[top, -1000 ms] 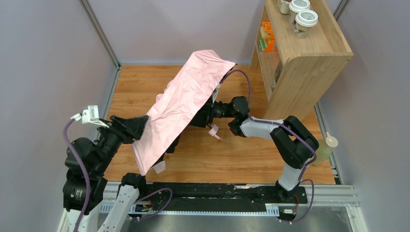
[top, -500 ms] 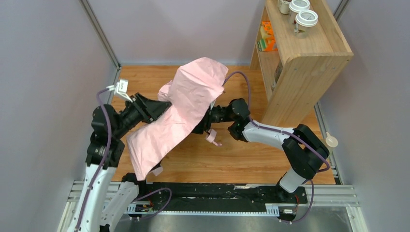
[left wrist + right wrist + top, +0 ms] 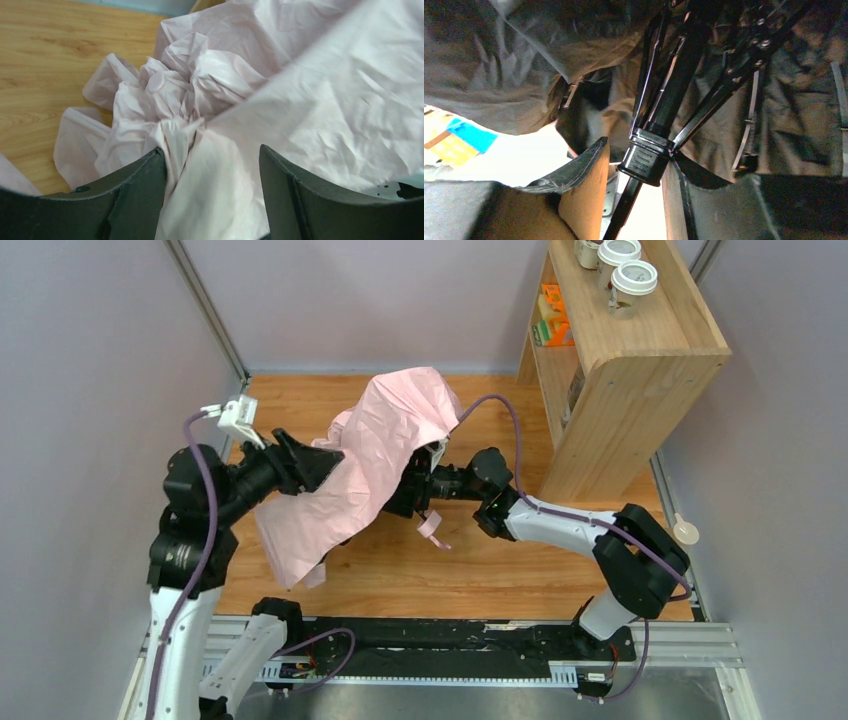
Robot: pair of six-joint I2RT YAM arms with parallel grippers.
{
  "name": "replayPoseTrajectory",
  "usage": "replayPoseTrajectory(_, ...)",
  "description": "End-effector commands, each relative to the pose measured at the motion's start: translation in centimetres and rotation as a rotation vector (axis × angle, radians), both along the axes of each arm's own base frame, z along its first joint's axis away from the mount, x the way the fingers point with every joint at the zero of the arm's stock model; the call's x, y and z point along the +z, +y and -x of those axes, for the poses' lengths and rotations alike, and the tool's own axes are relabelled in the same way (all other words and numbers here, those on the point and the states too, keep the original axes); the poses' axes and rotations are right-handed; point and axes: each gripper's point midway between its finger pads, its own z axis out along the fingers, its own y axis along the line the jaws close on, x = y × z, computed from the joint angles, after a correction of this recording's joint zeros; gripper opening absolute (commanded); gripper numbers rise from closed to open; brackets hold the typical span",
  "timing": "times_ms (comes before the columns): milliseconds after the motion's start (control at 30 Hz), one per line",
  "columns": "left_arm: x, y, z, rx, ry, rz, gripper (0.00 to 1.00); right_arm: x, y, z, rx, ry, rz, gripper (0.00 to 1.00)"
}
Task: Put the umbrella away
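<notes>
The umbrella (image 3: pixel 385 450) hangs half-folded above the wooden table, its pale pink canopy crumpled and draped down to the left. My left gripper (image 3: pixel 325 462) presses into the canopy's left side. In the left wrist view it (image 3: pixel 211 149) is open, with bunched pink fabric (image 3: pixel 200 190) between its fingers. My right gripper (image 3: pixel 415 490) reaches under the canopy from the right, its fingertips hidden from above. In the right wrist view it (image 3: pixel 639 155) is shut on the umbrella's black runner (image 3: pixel 647 159) and shaft (image 3: pixel 624 210), with ribs and dark lining above. A pink strap (image 3: pixel 432 528) dangles below.
A wooden shelf unit (image 3: pixel 620 370) stands at the back right, with lidded cups (image 3: pixel 625 275) on top and small orange and green items (image 3: pixel 550 315) inside. A bottle (image 3: pixel 684 530) stands at the table's right edge. Grey walls close in on both sides.
My left arm has moved a little inward and back at the canopy. The canopy has gone from a flat sheet to a crumpled one. My right arm has shifted slightly left.
</notes>
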Motion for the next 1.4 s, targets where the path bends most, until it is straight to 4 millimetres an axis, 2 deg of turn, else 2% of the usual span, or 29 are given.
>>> replayPoseTrajectory(0, 1.9, 3.6, 4.0, 0.164, -0.065, -0.071, 0.73, 4.8, -2.5, -3.0, -0.168, -0.122, -0.12, 0.0)
replayPoseTrajectory(100, 0.4, 6.5, 6.0, 0.309, -0.048, -0.107, 0.73, 5.5, -3.1, -3.6, -0.186, -0.111, -0.125, 0.0)
replayPoseTrajectory(133, -1.0, 7.7, 6.2, 0.378, -0.01, -0.127, 0.73, 5.6, -3.2, -3.8, -0.195, -0.108, -0.123, 0.0)
replayPoseTrajectory(167, -1.2, 8.4, 7.2, 0.413, -0.022, -0.12, 0.73, 5.6, -3.4, -4.0, -0.212, -0.101, -0.119, 0.0)
replayPoseTrajectory(200, -2.4, 8.8, 7.4, 0.432, 0.0, -0.126, 0.73, 5.8, -3.5, -4.0, -0.217, -0.105, -0.123, 0.0)
replayPoseTrajectory(300, -2.8, 7.9, 8.9, 0.388, -0.025, -0.046, 0.77, 6.3, -3.7, -3.9, -0.227, -0.112, -0.13, 0.0)
replayPoseTrajectory(367, -3.0, 6.4, 8.8, 0.322, -0.019, 0.016, 0.79, 6.3, -3.8, -4.0, -0.233, -0.118, -0.127, 0.0)
replayPoseTrajectory(467, -4.7, 5.0, 7.7, 0.276, 0.063, 0.066, 0.79, 6.5, -4.0, -3.7, -0.227, -0.121, -0.128, 0.0)
replayPoseTrajectory(600, -6.3, 4.4, 5.4, 0.256, 0.151, 0.014, 0.76, 7.1, -4.2, -2.9, -0.208, -0.12, -0.147, 0.0)
replayPoseTrajectory(667, -6.2, 3.7, 4.0, 0.218, 0.132, 0.002, 0.76, 7.2, -4.1, -2.5, -0.198, -0.117, -0.147, 0.0)
replayPoseTrajectory(733, -6.1, 2.1, 2.6, 0.135, 0.115, 0.023, 0.79, 7.8, -3.7, -1.5, -0.164, -0.109, -0.173, 0.0)
replayPoseTrajectory(767, -5.2, 1.0, 1.9, 0.069, 0.071, 0.042, 0.78, 7.7, -3.2, -0.8, -0.138, -0.1, -0.179, 0.0)
replayPoseTrajectory(800, -5.6, 0.3, 0.6, 0.043, 0.098, 0.045, 0.77, 7.8, -2.8, -0.2, -0.119, -0.097, -0.188, 0.0)
replayPoseTrajectory(833, -4.9, -0.3, 0.4, 0.0, 0.088, 0.052, 0.75, 7.7, -2.4, 0.5, -0.098, -0.093, -0.192, 0.0)
replayPoseTrajectory(867, -4.7, -1.0, -1.1, -0.03, 0.089, 0.054, 0.74, 7.7, -2.2, 0.8, -0.09, -0.082, -0.197, 0.0)
replayPoseTrajectory(900, -3.9, -2.0, -0.9, -0.097, 0.084, 0.074, 0.69, 7.7, -2.1, 1.0, -0.08, -0.078, -0.209, 0.0)
replayPoseTrajectory(933, -3.6, -2.5, -1.8, -0.126, 0.08, 0.079, 0.68, 7.4, -2.2, 0.9, -0.079, -0.063, -0.215, 0.0)
replayPoseTrajectory(1033, -2.6, -3.3, -1.7, -0.193, 0.069, 0.094, 0.65, 6.9, -2.5, -0.3, -0.114, -0.054, -0.21, 0.0)
replayPoseTrajectory(1100, -2.7, -2.9, -0.3, -0.185, 0.052, 0.073, 0.66, 6.9, -2.9, -1.1, -0.139, -0.066, -0.2, 0.0)
replayPoseTrajectory(1133, -3.5, -2.5, 0.3, -0.172, 0.058, 0.044, 0.67, 6.6, -3.0, -1.7, -0.153, -0.075, -0.183, 0.0)
replayPoseTrajectory(1167, -3.0, -2.2, 1.7, -0.17, 0.025, 0.034, 0.68, 6.5, -3.1, -2.2, -0.167, -0.089, -0.168, 0.0)
replayPoseTrajectory(1200, -3.9, -1.9, 2.5, -0.167, 0.036, 0.01, 0.68, 6.2, -3.1, -2.6, -0.19, -0.125, -0.143, 0.0)
replayPoseTrajectory(1233, -3.3, -1.6, 3.9, -0.167, -0.006, 0.008, 0.68, 5.7, -3.1, -3.0, -0.215, -0.151, -0.113, 0.0)
replayPoseTrajectory(1267, -4.1, -1.2, 4.6, -0.158, 0.011, -0.011, 0.68, 5.3, -3.2, -3.4, -0.238, -0.167, -0.083, 0.0)
replayPoseTrajectory(1300, -4.1, -0.9, 6.0, -0.156, -0.007, -0.016, 0.68, 4.7, -3.2, -3.8, -0.256, -0.177, -0.048, 0.0)
replayPoseTrajectory(1367, -4.0, -0.5, 7.7, -0.152, -0.033, -0.038, 0.68, 4.2, -3.4, -4.2, -0.28, -0.208, -0.015, 0.0)
